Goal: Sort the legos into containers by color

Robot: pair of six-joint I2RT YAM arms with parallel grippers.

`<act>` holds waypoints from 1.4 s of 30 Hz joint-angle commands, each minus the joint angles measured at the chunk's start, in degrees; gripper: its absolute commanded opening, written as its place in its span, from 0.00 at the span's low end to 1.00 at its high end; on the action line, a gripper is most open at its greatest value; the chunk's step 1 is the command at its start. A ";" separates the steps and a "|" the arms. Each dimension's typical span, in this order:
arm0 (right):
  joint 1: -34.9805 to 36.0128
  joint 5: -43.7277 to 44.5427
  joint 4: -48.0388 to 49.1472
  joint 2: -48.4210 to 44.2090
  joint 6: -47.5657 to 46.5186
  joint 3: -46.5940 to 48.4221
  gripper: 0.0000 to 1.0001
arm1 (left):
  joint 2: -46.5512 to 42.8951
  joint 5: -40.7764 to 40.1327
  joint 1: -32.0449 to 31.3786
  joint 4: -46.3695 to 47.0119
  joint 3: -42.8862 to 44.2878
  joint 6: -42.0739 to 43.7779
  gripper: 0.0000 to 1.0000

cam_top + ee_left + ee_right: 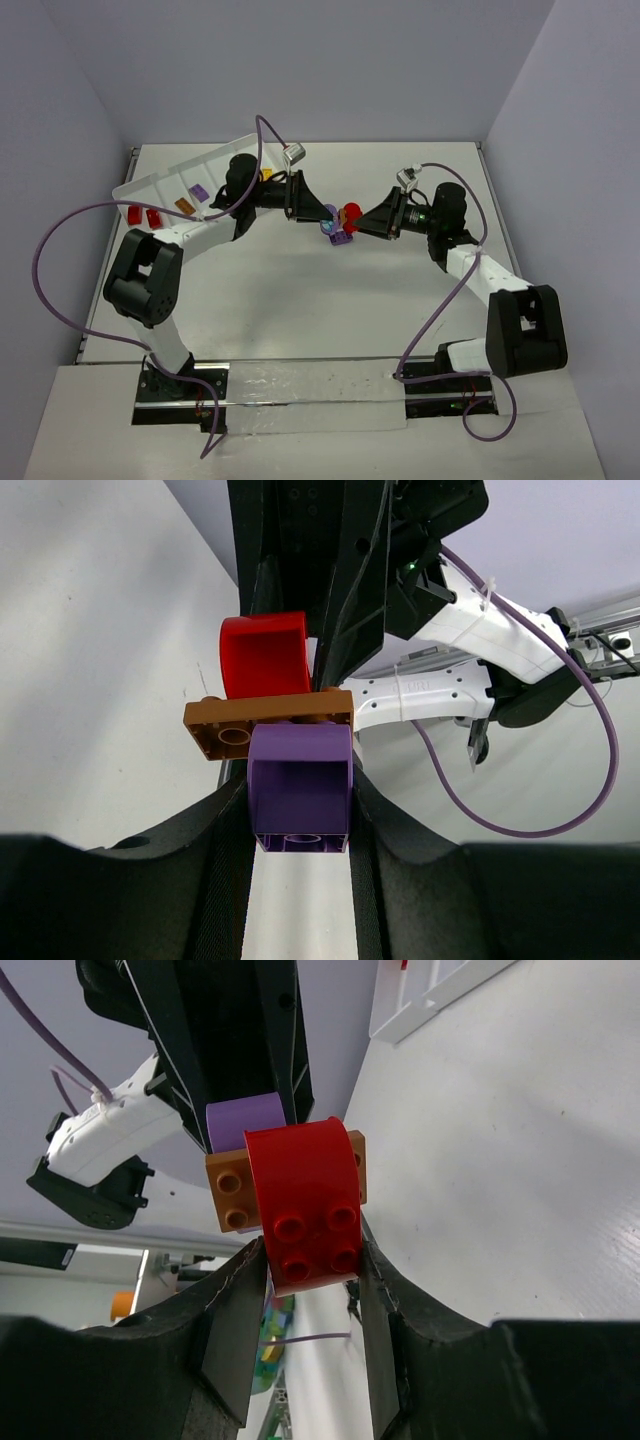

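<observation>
A small stack of legos hangs above the table's middle between my two grippers. It is a purple brick (pixel 300 785), an orange plate (pixel 235 735) and a red brick (pixel 265 655). My left gripper (pixel 300 825) is shut on the purple brick (pixel 330 212). My right gripper (pixel 312 1280) is shut on the red brick (pixel 305 1205), with the orange plate (pixel 228 1195) behind it. In the top view the left gripper (pixel 322 214) and the right gripper (pixel 356 217) face each other tip to tip. The white tray (pixel 150 180) is at the far left.
The tray holds two red bricks (pixel 143 214), an orange one (pixel 183 205), a purple one (pixel 198 191) and a yellow one (pixel 265 174). Another purple lego (pixel 340 237) lies on the table just below the grippers. Purple cables loop beside both arms.
</observation>
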 commanded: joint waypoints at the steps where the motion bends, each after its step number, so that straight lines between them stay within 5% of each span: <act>1: 0.67 3.11 -1.59 -3.96 -2.87 0.87 0.03 | -2.57 0.82 -0.56 -0.13 2.06 2.85 0.00; 15: 0.51 18.19 -25.34 -7.66 -16.82 3.61 0.00 | -1.47 -1.01 -0.08 -8.64 1.73 8.96 0.00; 21: 0.33 26.27 -34.97 -8.69 -20.78 3.62 0.00 | -2.16 -5.29 2.22 -26.22 3.87 20.74 0.00; 24: 0.24 33.97 -41.53 -8.96 -23.37 4.98 0.00 | -2.59 -10.70 7.90 -41.06 6.68 26.99 0.00; 28: 0.15 39.47 -45.95 -9.26 -24.94 5.74 0.00 | -5.94 -13.55 16.02 -45.89 5.39 27.10 0.00; 35: 0.07 40.46 -46.27 -9.83 -25.61 5.49 0.00 | -8.52 -35.27 30.69 -63.14 8.92 32.07 0.00; 42: 0.07 39.91 -46.34 -9.15 -25.99 6.18 0.00 | -3.37 -55.49 32.08 -67.72 16.99 31.75 0.00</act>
